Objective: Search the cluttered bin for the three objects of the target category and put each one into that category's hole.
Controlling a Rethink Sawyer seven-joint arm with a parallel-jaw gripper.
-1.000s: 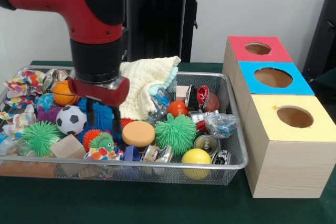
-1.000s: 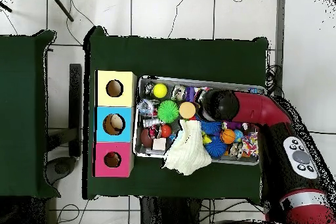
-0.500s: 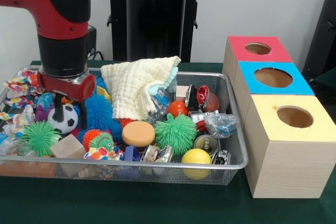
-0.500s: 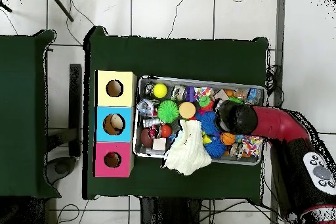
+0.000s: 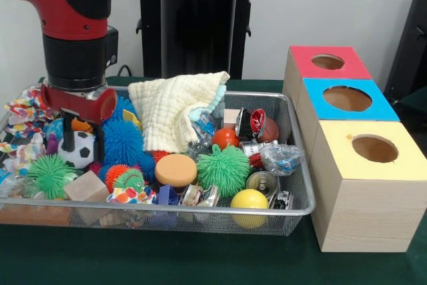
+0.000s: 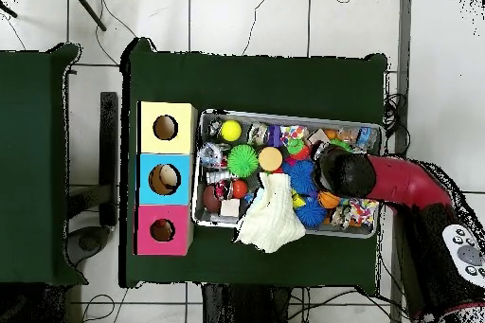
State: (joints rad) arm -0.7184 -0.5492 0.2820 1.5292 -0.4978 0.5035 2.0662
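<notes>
Three boxes [image 5: 353, 138] stand beside the bin [image 5: 293, 165].

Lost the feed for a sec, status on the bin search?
Gripper open, fingers straddling the soccer ball at the bin's end away from the boxes. Nothing held. Blue spiky ball and cloth crowd alongside.

From my remote station I can read no text, label, brand or number anywhere. The cans [image 5: 261, 181] and wrappers [image 5: 280, 157] in the wire bin [image 5: 301, 185] carry print too small for me to make out.
</notes>
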